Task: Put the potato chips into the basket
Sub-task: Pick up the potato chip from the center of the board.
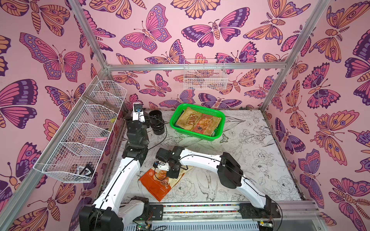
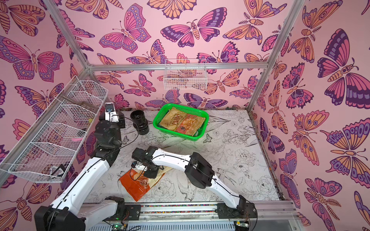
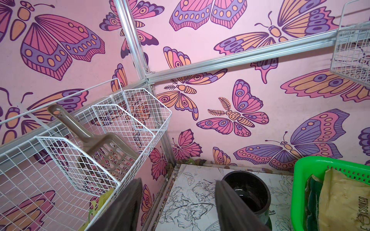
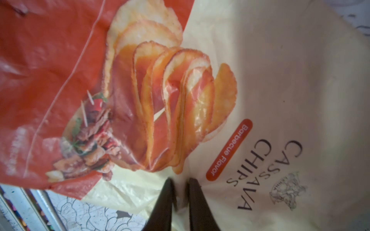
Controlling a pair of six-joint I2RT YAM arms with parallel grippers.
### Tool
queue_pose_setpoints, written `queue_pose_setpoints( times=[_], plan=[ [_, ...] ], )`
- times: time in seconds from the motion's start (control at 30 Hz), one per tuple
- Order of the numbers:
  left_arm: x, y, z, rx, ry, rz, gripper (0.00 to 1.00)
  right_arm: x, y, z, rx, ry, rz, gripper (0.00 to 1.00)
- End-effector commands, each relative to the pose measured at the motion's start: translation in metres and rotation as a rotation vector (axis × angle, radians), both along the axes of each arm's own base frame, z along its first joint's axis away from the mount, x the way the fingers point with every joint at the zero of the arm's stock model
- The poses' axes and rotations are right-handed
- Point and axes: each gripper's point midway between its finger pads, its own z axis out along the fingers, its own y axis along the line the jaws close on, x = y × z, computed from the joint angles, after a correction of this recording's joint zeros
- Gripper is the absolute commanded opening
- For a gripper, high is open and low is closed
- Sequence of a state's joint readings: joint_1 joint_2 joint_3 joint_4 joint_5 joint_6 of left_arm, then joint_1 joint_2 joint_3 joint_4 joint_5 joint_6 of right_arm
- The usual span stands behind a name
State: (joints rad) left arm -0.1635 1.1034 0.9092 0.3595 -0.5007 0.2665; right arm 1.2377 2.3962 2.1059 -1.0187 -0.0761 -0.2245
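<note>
Floral tabletop point(image 1: 260, 152), Cassava Chips bag point(image 4: 260, 80) in right tool point(image 4: 181, 181)

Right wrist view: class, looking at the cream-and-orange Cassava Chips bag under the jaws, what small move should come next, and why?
Probably a short lift straight up. The right jaws stand shut, apparently pinching the flat cream-and-orange Cassava Chips bag, which lies on the floral-print table. The bright green plastic mesh basket sits farther back, so the bag must clear the table first.

right pincer point(image 2: 150, 175) down on orange-cream bag point(image 2: 136, 185); tan bag point(image 2: 182, 123) in green basket point(image 2: 155, 124).
</note>
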Motion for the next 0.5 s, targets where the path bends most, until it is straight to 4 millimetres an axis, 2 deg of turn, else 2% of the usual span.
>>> queue_pose_setpoints(
  times=[0.0,0.23,0.47],
  plan=[
    [-0.003,0.001,0.000,-0.014,-0.013,-0.008,0.63,-0.001,-0.028,-0.022,-0.125,-0.003,0.002,0.00],
    [0.000,-0.001,-0.005,-0.015,0.001,-0.017,0.63,0.010,-0.030,-0.014,-0.111,-0.031,-0.043,0.00],
    [0.001,-0.001,-0.006,-0.007,0.005,-0.016,0.63,0.035,-0.031,0.027,0.068,-0.038,-0.209,0.00]
  ],
)
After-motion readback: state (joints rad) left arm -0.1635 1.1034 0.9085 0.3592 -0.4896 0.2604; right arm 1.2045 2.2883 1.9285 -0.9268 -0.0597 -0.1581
